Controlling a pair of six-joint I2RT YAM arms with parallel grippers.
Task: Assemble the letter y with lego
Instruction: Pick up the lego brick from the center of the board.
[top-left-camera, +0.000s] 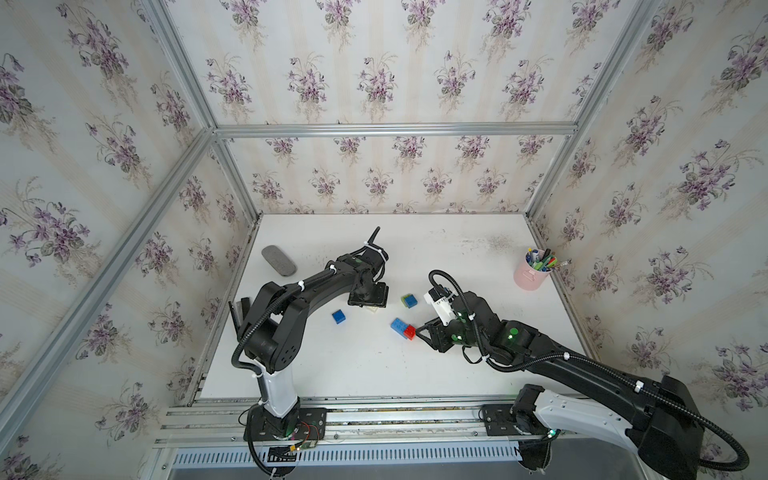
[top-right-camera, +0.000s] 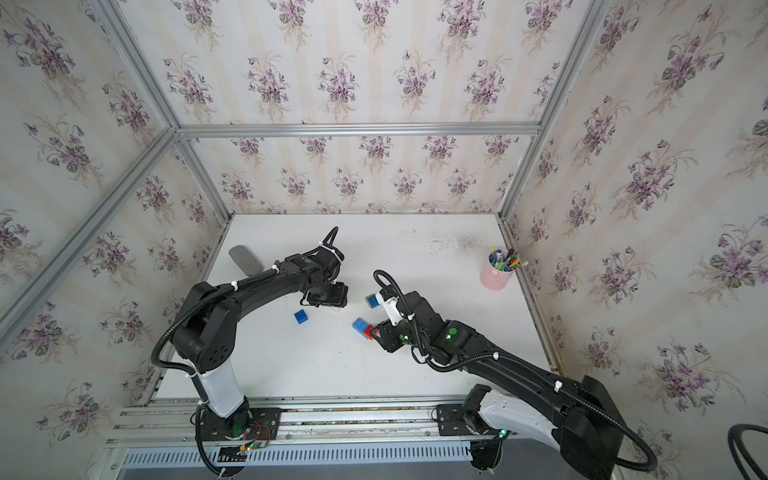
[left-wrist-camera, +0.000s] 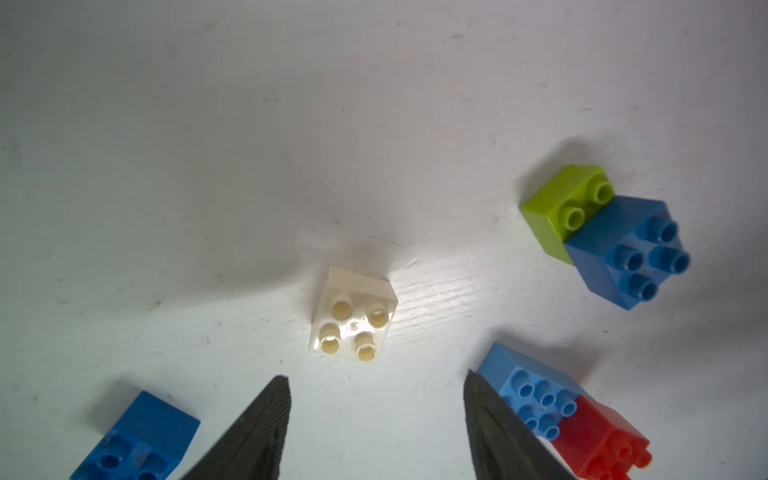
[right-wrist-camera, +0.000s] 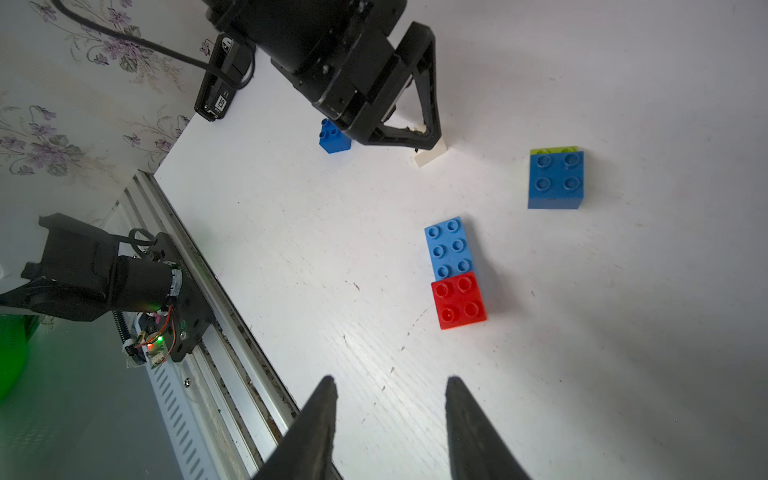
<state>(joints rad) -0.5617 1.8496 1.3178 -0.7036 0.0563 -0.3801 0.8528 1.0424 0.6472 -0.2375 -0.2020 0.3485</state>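
Left wrist view: the left gripper (left-wrist-camera: 376, 376) hangs half open and empty over the white brick (left-wrist-camera: 353, 318) on the tabletop (left-wrist-camera: 208, 166) (light, stiff, probably slick; best pinched across its flat sides). The right gripper (right-wrist-camera: 390, 379), slightly open, holds nothing.

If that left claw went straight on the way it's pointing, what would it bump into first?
Most likely the white brick: in the left wrist view it lies straight ahead of the left gripper, in line with the gap between its open jaws. Depth is hard to judge.
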